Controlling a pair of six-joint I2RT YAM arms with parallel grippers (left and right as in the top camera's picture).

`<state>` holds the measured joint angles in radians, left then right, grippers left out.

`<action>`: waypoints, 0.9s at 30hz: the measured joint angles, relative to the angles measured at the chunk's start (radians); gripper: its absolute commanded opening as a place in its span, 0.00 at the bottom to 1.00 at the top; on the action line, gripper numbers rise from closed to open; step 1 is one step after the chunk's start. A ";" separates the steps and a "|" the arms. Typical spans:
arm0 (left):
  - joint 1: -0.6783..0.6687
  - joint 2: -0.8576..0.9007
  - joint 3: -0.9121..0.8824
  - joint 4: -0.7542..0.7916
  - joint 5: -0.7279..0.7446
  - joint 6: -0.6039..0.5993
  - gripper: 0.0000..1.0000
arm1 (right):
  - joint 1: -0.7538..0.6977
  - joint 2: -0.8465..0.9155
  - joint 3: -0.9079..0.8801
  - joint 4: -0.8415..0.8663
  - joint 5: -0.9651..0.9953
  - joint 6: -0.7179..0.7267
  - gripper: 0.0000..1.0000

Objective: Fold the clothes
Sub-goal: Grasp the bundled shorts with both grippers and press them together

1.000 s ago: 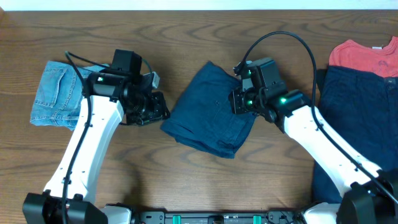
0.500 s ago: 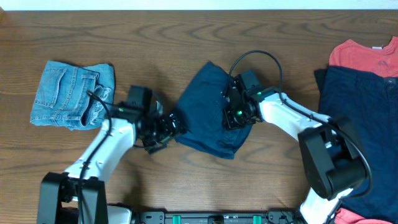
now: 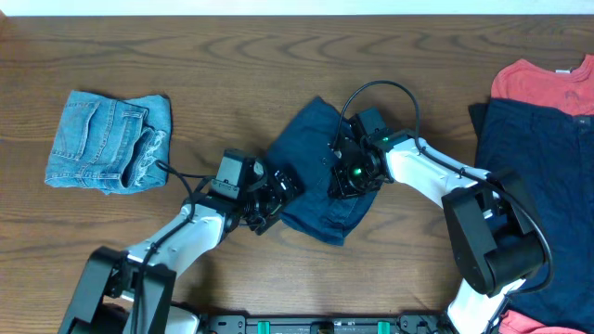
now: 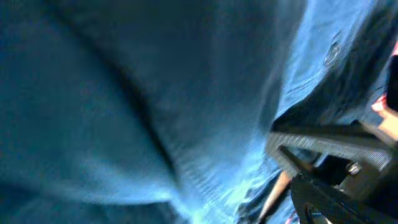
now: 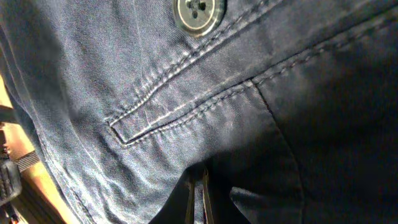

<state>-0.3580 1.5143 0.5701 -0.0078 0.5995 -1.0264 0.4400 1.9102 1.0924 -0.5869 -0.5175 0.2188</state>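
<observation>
Left gripper (image 3: 281, 188) advanced onto navy shorts (image 3: 306, 139) left edge; right gripper (image 3: 345, 179) atop; jaws unreadable.

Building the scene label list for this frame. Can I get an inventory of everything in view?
navy shorts: one, dark navy, folded, table centre, between the grippers
button: one, dull grey, on the navy shorts above a stitched pocket seam
denim shorts: one, faded light blue, folded, far left
red T-shirt: one, red, top right, cut off by the frame
dark navy garment: one, flat at the right edge, just below the red T-shirt
red cloth: one scrap, bottom right corner, too little shows to name
table: one, brown wood
left gripper: black, at the navy shorts' left edge, jaws unclear
right gripper: black, on the navy shorts' right part, closed on a fabric pucker
</observation>
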 measured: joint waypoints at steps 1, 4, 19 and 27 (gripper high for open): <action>-0.003 0.014 0.001 0.030 0.000 -0.023 0.81 | 0.000 0.000 0.000 0.000 0.000 0.000 0.06; -0.004 0.070 0.004 0.113 0.002 -0.067 0.54 | 0.010 0.000 0.000 -0.009 0.000 0.000 0.05; 0.047 0.173 0.034 0.051 0.106 0.109 0.06 | 0.031 -0.001 0.002 -0.068 -0.034 0.000 0.03; 0.144 0.143 0.033 -0.108 0.161 0.276 0.12 | 0.012 -0.066 0.003 -0.041 -0.045 -0.060 0.08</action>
<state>-0.2142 1.6573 0.6033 -0.1162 0.7609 -0.7506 0.4519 1.8439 1.0950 -0.6277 -0.5629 0.1593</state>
